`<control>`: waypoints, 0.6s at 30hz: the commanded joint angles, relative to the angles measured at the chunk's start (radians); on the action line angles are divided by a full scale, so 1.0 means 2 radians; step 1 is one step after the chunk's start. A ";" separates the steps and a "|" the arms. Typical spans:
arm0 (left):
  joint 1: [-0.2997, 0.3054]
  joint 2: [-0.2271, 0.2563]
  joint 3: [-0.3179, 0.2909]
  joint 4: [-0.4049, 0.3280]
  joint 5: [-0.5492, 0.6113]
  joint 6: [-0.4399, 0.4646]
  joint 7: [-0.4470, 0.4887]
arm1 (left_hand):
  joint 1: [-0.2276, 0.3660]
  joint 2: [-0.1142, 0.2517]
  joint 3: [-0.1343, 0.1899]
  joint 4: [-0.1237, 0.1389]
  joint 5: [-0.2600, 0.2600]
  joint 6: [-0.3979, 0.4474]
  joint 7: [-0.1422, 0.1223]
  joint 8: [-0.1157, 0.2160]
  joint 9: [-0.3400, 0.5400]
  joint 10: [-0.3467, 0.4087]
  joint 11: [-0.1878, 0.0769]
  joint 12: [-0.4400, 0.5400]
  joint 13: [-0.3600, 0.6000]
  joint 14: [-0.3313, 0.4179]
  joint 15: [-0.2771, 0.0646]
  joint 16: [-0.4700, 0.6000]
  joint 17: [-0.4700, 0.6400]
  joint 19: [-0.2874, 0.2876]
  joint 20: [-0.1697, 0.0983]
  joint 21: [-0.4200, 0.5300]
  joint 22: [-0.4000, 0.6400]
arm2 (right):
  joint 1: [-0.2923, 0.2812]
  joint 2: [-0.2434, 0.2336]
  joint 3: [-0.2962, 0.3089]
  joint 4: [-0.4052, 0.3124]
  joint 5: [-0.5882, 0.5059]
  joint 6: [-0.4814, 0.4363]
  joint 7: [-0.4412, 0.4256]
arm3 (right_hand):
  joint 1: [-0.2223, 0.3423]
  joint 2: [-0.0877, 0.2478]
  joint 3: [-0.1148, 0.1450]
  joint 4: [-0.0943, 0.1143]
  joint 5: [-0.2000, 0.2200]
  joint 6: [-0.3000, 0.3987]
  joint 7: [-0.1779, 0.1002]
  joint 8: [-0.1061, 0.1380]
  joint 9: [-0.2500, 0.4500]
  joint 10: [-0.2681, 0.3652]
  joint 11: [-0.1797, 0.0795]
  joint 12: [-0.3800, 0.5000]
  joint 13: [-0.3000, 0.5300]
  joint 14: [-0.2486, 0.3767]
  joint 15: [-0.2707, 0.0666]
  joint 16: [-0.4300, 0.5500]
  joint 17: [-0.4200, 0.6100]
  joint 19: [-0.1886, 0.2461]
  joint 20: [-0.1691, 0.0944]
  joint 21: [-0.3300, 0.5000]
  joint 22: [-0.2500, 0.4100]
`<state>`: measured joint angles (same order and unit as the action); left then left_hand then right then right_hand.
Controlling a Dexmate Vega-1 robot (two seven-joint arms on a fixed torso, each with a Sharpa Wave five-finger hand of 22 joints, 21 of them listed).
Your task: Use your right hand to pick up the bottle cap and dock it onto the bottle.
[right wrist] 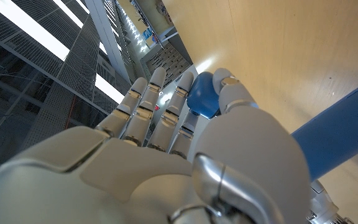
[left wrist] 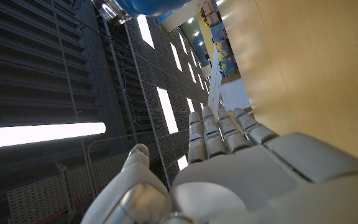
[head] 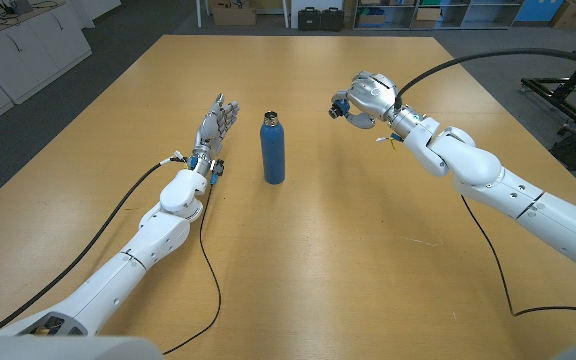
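We have the bottle cap (right wrist: 202, 94) in our right hand (head: 360, 97), pinched between the thumb and the fingers (right wrist: 166, 109), so the pick-up looks done and the carry to the bottle (head: 273, 148) is the step in hand. The hand is raised above the worktop (head: 368, 250), off to the right of the bottle and about level with its open neck, clearly apart from it. The bottle stands upright near the middle of the worktop. Next we must bring the cap over the mouth, square it to the neck and lower it on. Our left hand (head: 214, 124) waits beside the bottle, fingers spread, holding nothing.
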<state>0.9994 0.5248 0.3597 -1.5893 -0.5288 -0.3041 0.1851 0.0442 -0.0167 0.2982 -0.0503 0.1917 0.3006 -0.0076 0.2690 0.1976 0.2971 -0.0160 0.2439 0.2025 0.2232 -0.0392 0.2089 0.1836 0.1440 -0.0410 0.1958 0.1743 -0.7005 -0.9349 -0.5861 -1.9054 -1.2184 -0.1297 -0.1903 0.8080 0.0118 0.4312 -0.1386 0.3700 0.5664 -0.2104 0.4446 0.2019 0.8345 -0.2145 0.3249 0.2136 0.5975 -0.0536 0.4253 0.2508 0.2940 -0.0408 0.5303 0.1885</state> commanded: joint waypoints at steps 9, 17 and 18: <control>-0.003 -0.003 0.001 0.004 -0.003 0.002 -0.001 | 0.001 0.004 0.002 -0.004 -0.002 0.004 0.001 -0.002 0.003 0.003 -0.001 -0.001 0.001 0.003 -0.012 -0.001 0.002 0.002 -0.009 0.000 0.001 | 0.044 0.035 -0.034 0.027 -0.067 -0.008 -0.074 | 0.000 0.020 0.003 0.005 0.005 0.100 -0.007 0.005 0.002 0.003 -0.004 -0.003 -0.001 0.008 -0.071 -0.001 0.000 0.010 -0.021 0.005 0.002; -0.006 -0.003 0.001 0.004 -0.003 0.002 -0.003 | 0.001 0.005 0.002 -0.004 -0.002 0.005 0.001 -0.002 0.003 0.006 0.001 0.000 0.001 0.003 -0.012 -0.001 0.002 0.002 -0.009 0.000 0.001 | 0.059 0.047 -0.054 0.033 -0.108 -0.014 -0.106 | 0.000 0.020 0.003 0.004 0.005 0.101 -0.007 0.005 0.002 0.004 -0.004 -0.004 -0.001 0.007 -0.071 -0.003 0.000 0.010 -0.022 0.005 0.002; -0.006 -0.003 0.001 0.004 -0.002 0.001 -0.003 | 0.001 0.005 0.002 -0.004 -0.002 0.005 0.001 -0.002 0.003 0.006 0.000 -0.001 0.001 0.003 -0.012 -0.001 0.002 0.002 -0.009 0.000 0.001 | 0.062 0.048 -0.057 0.033 -0.113 -0.013 -0.107 | 0.000 0.020 0.003 0.004 0.005 0.101 -0.007 0.005 0.002 0.004 -0.004 -0.004 -0.001 0.007 -0.071 -0.003 0.000 0.010 -0.022 0.005 0.002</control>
<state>0.9942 0.5201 0.3595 -1.5827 -0.5327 -0.3055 0.1823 0.0442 -0.0167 0.3012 -0.0556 0.1917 0.3005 -0.0075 0.2661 0.2026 0.3006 -0.0124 0.2439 0.2024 0.2232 -0.0392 0.2089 0.1836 0.1440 -0.0410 0.1958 0.1743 -0.6182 -0.8684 -0.6540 -1.8558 -1.3571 -0.1479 -0.3395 0.8080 0.0118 0.4312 -0.1386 0.3737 0.5664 -0.2105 0.4450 0.2023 0.8356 -0.2144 0.3172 0.2089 0.6028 -0.0589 0.4210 0.2509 0.3065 -0.0428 0.5381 0.1885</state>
